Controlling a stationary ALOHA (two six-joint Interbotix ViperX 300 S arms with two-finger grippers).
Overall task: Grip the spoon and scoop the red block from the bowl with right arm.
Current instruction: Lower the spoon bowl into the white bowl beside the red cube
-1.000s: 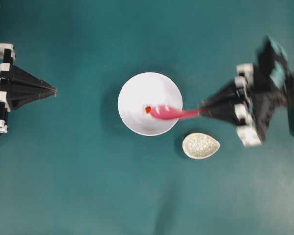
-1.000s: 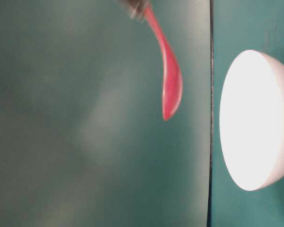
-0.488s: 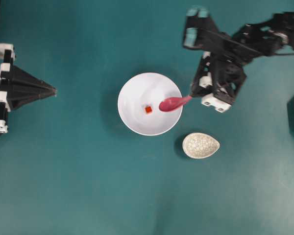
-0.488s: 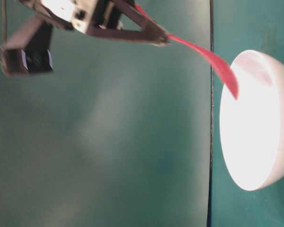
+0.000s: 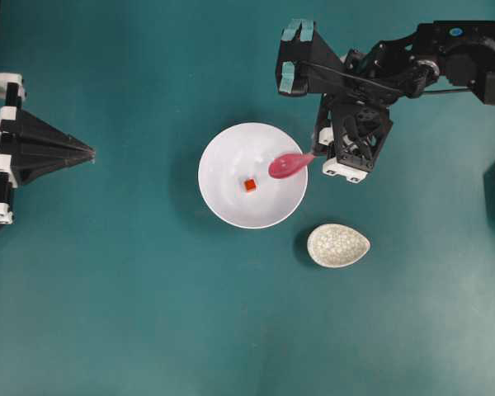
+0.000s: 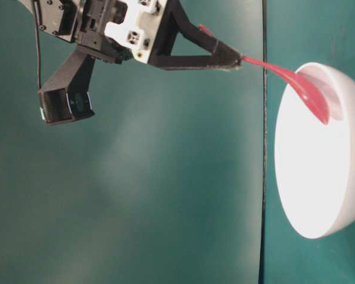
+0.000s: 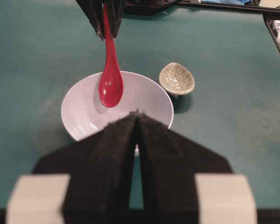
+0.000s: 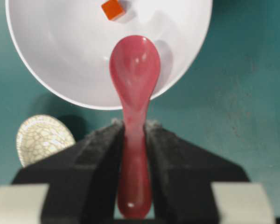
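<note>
Right wrist: fingers (image 8: 133,135) clamp spoon (image 8: 134,74) | red block (image 8: 113,9) visible; table-level hides it | left fingers (image 7: 136,122) closed

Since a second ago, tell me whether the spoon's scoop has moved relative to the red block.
Yes. In the overhead view the spoon has drawn back from the red block toward the bowl's right rim, held by the right gripper.

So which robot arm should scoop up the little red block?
The right gripper: it already grips the spoon over the bowl, near the red block. The left gripper sits shut, far away.
</note>
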